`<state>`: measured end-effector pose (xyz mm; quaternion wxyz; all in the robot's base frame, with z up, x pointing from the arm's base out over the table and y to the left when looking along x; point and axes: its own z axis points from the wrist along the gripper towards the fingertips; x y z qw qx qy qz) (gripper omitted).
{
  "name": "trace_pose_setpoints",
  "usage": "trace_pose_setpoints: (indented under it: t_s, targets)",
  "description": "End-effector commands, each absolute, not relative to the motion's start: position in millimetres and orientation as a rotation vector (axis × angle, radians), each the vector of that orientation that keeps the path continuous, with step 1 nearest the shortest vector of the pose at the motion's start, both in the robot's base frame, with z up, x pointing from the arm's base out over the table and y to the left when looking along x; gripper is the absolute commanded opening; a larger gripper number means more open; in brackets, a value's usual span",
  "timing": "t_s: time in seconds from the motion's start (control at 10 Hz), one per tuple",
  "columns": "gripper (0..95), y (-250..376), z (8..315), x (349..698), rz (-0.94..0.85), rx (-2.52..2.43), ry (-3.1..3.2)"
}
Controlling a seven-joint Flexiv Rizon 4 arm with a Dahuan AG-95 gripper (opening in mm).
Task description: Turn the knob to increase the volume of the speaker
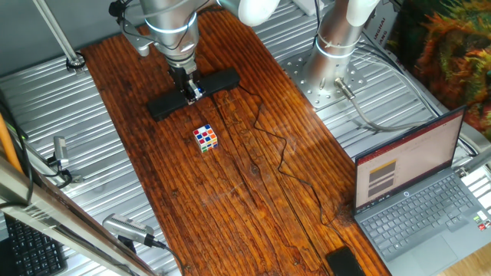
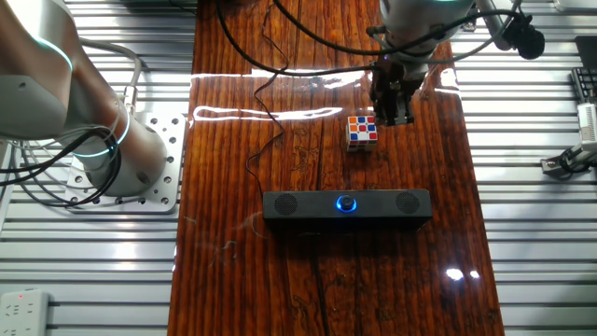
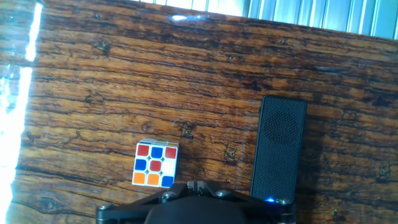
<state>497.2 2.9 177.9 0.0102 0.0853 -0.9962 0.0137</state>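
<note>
**Knob sitting to one side of the gripper, bar lying crossways**

While the silver arm is hanging over the table, its black two-finger gripper [image 1: 189,90] is sitting to the side of the long, slim black speaker [image 2: 347,204]. The small round black knob with the blue glowing ring [image 2: 347,203] is sitting at the speaker's middle spot, so it is lying off to the side of the fingers. The whole speaker is lying to one side of the gripper. I cannot tell how wide the fingers are, but they are not touching the knob yet. The small colourful puzzle cube [image 1: 205,138] is sitting near the gripper, apart from the speaker, on the brown wooden table [image 1: 253,184]. A move sideways to the knob, then down, looks like the next need.
</note>
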Motion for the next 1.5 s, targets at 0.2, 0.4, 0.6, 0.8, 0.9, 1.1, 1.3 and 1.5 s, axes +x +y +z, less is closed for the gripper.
trace_pose_setpoints:
  t_s: [0.2,0.4,0.6,0.8,0.9,1.1,1.3,1.5]
  targets:
    - [0.0,4.4,179.8,495.9,0.041,0.266,-3.120]
    - [0.0,6.6,183.0,493.9,0.033,0.246,-3.115]
    - [0.0,7.3,184.3,492.9,0.038,0.236,-3.107]
    - [0.0,6.7,187.3,490.4,0.043,0.228,-3.111]
    - [0.0,4.1,190.4,487.6,0.038,0.240,-3.101]
    - [0.0,2.1,192.2,486.0,0.039,0.277,-3.081]
    - [0.0,6.1,191.4,490.1,0.038,0.289,-3.086]
    - [0.0,5.5,190.0,487.8,0.057,0.300,-3.085]
